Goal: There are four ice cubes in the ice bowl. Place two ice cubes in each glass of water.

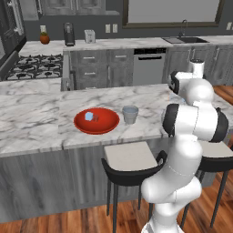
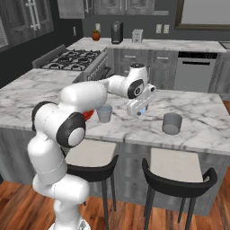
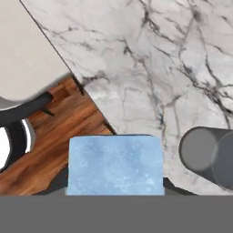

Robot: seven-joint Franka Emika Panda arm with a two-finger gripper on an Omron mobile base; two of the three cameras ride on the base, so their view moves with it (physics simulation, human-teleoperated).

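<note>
**Nearly there: cube in the claw, far glass beside it**

Left base view: the arm's body hides the hand. The bowl (image 1: 96, 120) sits on the counter (image 1: 36, 113) with at least one cube (image 1: 89, 116) left in it, and a glass (image 1: 130, 114) stands just beside the bowl.

Right base view: the claw (image 2: 142, 111) hangs above the counter, a pale blue cube at its tip. One glass (image 2: 104, 113) stands back towards the bowl; the other glass (image 2: 172, 123) stands near, on the claw's far side.

Hand view: the claw is clamped on a cube (image 3: 115, 165) close under the lens. The open glass (image 3: 208, 155) lies off to one side, not beneath it.

Judgement: centre the cube over that rim, lower it close, then release, so it neither bounces out nor clips the wall.
</note>
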